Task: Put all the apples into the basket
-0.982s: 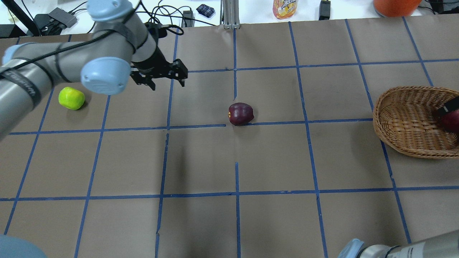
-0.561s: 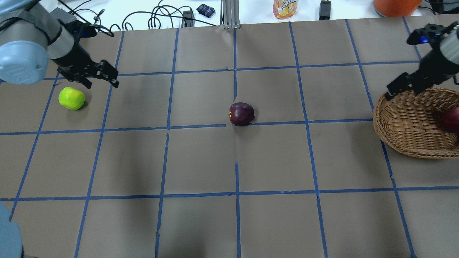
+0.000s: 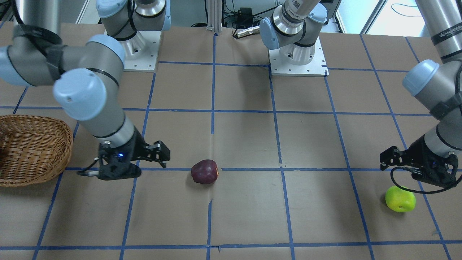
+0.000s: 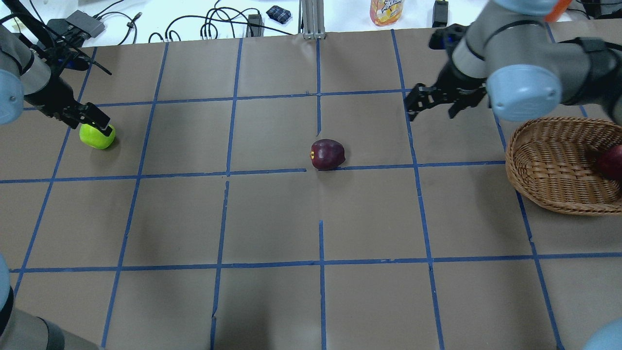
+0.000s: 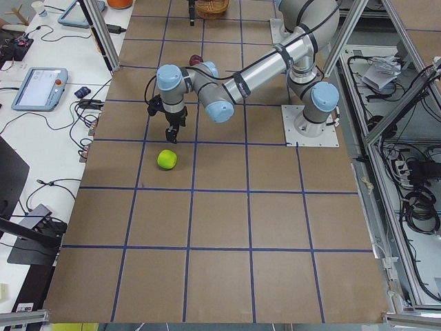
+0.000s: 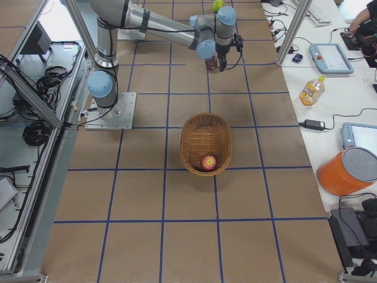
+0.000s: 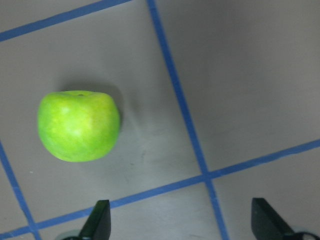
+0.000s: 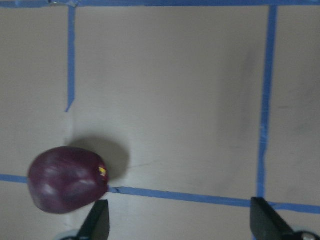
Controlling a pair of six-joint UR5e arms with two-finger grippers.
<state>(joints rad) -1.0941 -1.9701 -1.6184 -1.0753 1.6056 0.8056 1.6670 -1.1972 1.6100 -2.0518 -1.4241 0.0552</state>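
The lime green apple (image 4: 97, 136) lies at the table's far left; it also shows in the left wrist view (image 7: 78, 125). My left gripper (image 4: 86, 118) hovers open just above and beside it, empty. The dark maroon apple (image 4: 328, 154) lies at the table's middle, at the lower left of the right wrist view (image 8: 67, 186). My right gripper (image 4: 432, 108) is open and empty, up to the apple's right. The red apple (image 4: 612, 163) lies inside the wicker basket (image 4: 549, 160) at the right edge.
A juice bottle (image 4: 386, 10), an orange bucket (image 4: 534, 7) and cables lie on the white bench beyond the table's far edge. Blue tape lines grid the brown table top. The arm bases (image 3: 297, 54) stand at the robot's side.
My left gripper has swung left to the green apple. My right gripper has moved left from above the basket towards the maroon apple.
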